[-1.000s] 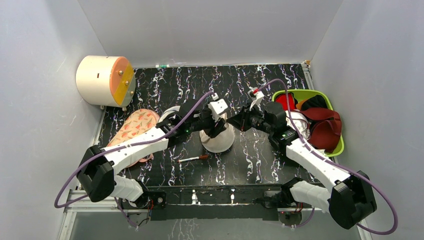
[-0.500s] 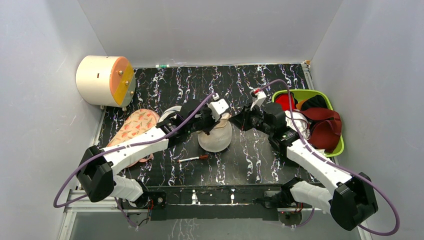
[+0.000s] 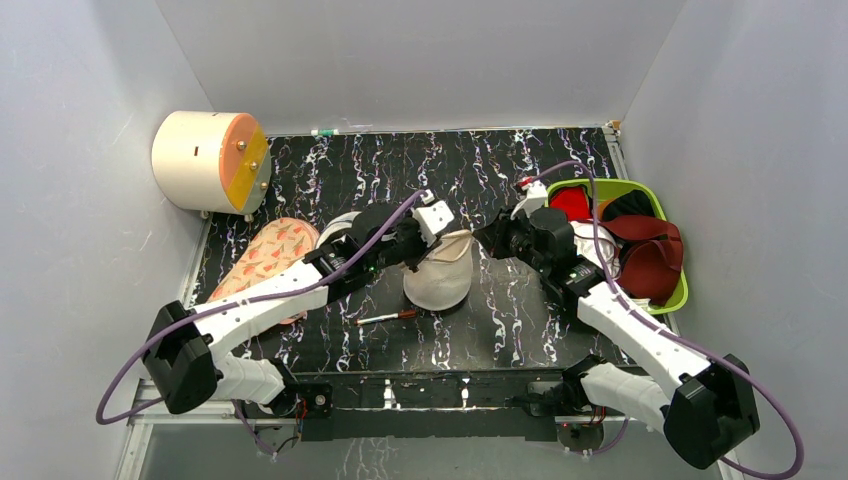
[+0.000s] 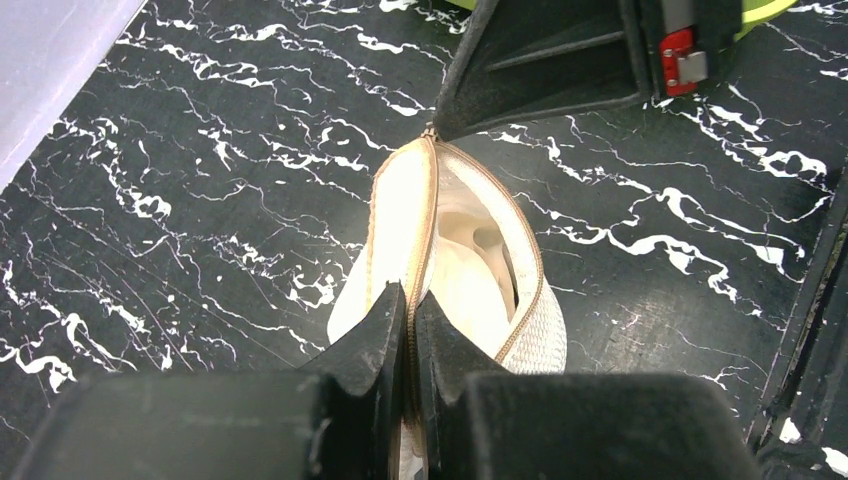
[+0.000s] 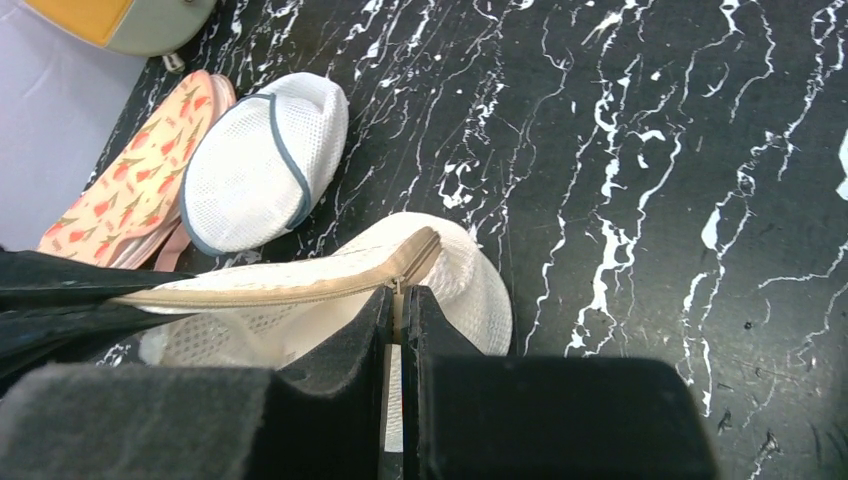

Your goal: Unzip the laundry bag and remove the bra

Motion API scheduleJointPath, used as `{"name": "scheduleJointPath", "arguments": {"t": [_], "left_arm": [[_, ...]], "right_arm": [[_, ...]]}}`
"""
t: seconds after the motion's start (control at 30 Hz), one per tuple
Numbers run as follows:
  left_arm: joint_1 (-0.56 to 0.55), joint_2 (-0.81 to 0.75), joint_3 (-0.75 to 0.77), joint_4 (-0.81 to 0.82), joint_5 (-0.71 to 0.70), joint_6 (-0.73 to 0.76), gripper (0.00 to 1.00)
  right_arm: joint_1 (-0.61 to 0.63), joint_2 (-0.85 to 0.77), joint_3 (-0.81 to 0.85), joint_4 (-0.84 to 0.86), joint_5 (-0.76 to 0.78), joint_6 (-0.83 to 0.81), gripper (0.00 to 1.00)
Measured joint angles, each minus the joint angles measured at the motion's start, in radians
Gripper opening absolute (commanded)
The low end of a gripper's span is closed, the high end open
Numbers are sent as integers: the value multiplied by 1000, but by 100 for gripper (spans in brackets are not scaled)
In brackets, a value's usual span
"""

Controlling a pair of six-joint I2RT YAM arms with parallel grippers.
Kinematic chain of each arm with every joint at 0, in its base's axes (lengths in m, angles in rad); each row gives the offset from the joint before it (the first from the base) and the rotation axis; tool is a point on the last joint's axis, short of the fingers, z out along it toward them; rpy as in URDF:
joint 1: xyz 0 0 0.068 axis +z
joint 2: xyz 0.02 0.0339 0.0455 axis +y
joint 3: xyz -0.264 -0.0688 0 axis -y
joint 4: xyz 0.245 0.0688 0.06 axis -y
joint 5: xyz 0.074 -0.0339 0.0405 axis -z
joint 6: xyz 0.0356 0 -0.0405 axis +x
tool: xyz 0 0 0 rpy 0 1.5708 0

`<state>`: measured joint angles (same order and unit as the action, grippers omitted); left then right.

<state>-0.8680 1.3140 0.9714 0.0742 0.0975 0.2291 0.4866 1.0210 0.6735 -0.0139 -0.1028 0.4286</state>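
Centrally on the counter (image 3: 520,320), the laundry bag (image 3: 438,285) sits with its zip partly open, the white bra (image 4: 465,270) showing inside. The left pincer (image 4: 410,297) is clamped narrow on the zip rim; the right pincer (image 5: 400,297) pinches the zip's far end. Beyond lies a grey-white mesh pouch (image 5: 262,165) beside a peach-pink patterned item (image 5: 130,170).

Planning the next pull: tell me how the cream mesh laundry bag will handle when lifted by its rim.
Probably floppy: the laundry bag sags and its zip edge bends between the left pincer and right pincer. Likely light: it is thin mesh, and two small pinches hold its rim up. It may gape wider, because the zip is partly open.
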Motion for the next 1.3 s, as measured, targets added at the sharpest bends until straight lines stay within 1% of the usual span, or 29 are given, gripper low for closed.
{"name": "scheduleJointPath", "arguments": {"t": [0.1,0.23,0.4,0.47,0.53,0.67,0.7,0.8,0.9,0.97,1.03,1.23,1.3], "left_arm": [[-1,-17,-7,5,14,3,0],[-7,-29,-26,35,24,6,0],[-9,-29,-28,54,20,6,0],[-11,-27,-32,55,10,6,2],[-12,-23,-32,48,-6,3,5],[-12,-10,-20,36,-20,0,21],[-12,-3,-16,31,-24,-3,23],[-12,9,-12,17,-28,-4,31],[-12,13,-10,7,-31,-3,34],[-13,14,-10,6,-33,-2,40],[-16,18,-8,1,-36,2,43],[-36,24,-1,-10,-62,18,44],[-47,24,-1,-10,-73,25,43]], "right_arm": [[-15,0,0,-10,7,1,0],[-66,3,0,-13,-10,22,0],[-149,60,10,-21,-96,64,0],[-174,93,26,-34,-151,72,0],[-185,109,42,-47,-190,66,0],[-203,109,62,-60,-249,48,0],[-205,105,62,-59,-260,46,0],[-201,86,62,-60,-283,41,0],[-184,58,62,-60,-297,41,0],[-169,44,62,-58,-305,42,0],[-151,36,64,-58,-313,45,0],[-97,34,76,-58,-314,53,0],[-77,34,81,-58,-313,58,0]]}}
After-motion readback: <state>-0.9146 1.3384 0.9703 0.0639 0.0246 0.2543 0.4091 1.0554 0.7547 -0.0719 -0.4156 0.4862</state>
